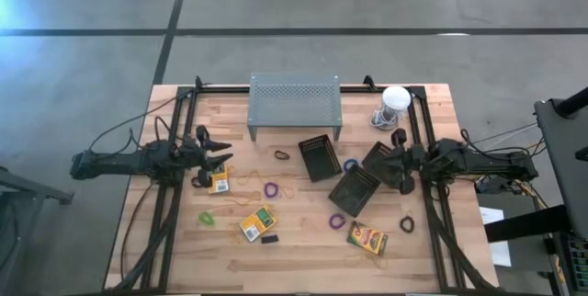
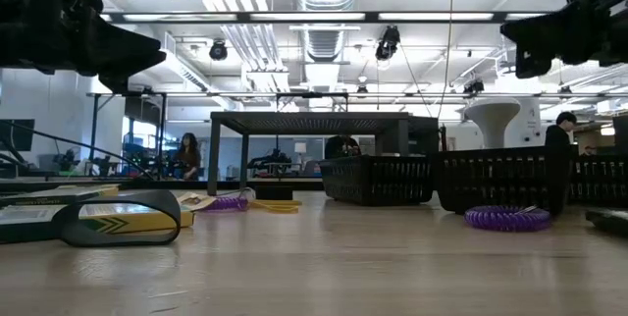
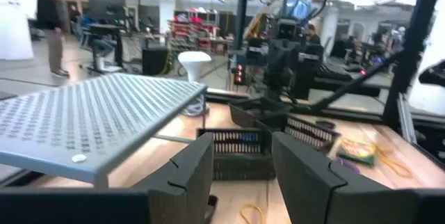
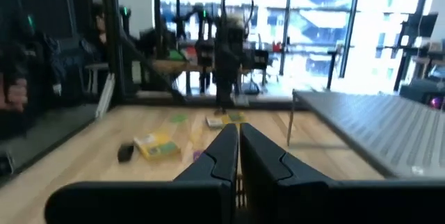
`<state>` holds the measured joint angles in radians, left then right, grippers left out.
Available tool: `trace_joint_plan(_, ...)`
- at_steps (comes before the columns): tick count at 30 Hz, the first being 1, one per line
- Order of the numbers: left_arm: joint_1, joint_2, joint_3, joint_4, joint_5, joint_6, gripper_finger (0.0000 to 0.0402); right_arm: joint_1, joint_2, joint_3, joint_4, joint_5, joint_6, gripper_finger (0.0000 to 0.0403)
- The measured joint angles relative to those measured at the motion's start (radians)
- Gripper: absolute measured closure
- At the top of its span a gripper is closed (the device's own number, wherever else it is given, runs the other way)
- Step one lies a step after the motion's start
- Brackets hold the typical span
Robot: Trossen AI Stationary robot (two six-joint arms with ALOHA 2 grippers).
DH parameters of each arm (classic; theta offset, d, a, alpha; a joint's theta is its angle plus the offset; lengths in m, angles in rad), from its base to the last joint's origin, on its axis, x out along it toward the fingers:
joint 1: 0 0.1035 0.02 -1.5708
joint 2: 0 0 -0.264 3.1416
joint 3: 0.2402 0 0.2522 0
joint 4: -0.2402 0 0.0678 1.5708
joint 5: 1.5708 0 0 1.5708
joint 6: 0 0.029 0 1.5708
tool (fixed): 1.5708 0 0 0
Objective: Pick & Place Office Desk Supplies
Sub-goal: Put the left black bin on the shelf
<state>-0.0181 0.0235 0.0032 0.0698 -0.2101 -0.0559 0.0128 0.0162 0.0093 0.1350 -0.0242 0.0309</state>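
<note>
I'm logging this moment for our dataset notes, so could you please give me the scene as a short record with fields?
Surface: wooden table
Left gripper: open, above the table's left side beside a crayon box
Right gripper: shut, empty, over the right side by the baskets
Baskets: three black lattice baskets, centre-right
Other crayon boxes: front centre, front right
Rubber bands: scattered, e.g. purple, green
Shelf: grey perforated shelf at the back

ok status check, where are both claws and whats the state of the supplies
Left claw open, empty, above a crayon box. Right claw shut, empty, over the baskets. Rubber bands loose on table. Nothing blocking.
</note>
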Motion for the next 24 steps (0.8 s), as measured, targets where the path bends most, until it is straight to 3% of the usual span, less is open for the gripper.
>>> trace_joint_plan(5,0.000,0.000,0.000,0.011,-0.001,-0.004,0.0249,0.000,0.000,0.000,0.137,0.000,0.149,0.0390)
trace_joint_plan(14,0.001,0.000,0.000,0.006,-0.022,-0.004,0.0249,0.000,0.005,0.000,0.322,0.005,0.121,0.0390)
trace_joint_plan(19,0.001,0.000,0.000,0.004,-0.025,0.000,0.0249,0.001,0.083,0.001,0.468,0.030,0.148,0.0390)
trace_joint_plan(24,0.002,0.000,0.000,0.011,-0.025,0.001,0.0249,0.019,0.304,0.003,0.504,0.237,0.217,0.0390)
